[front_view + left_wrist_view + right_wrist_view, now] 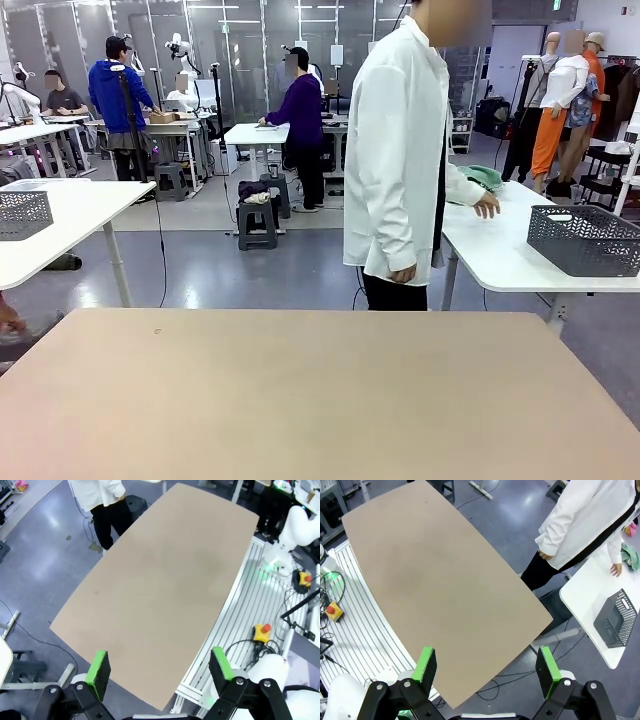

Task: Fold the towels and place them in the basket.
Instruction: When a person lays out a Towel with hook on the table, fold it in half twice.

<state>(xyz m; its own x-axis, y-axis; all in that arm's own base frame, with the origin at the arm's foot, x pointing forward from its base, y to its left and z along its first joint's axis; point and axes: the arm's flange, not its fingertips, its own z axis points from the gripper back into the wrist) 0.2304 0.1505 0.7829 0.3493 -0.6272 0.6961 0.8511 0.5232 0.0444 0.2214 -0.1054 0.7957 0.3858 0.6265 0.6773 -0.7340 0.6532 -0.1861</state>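
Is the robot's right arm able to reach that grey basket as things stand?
Probably not: the basket sits on a separate white table, across open floor from the tan table under the right gripper.

A mint green towel lies bunched in a loose heap at the far end of a white side bench. The basket, dark grey mesh with flared sides, stands upright nearer on the same bench, apart from the towel.
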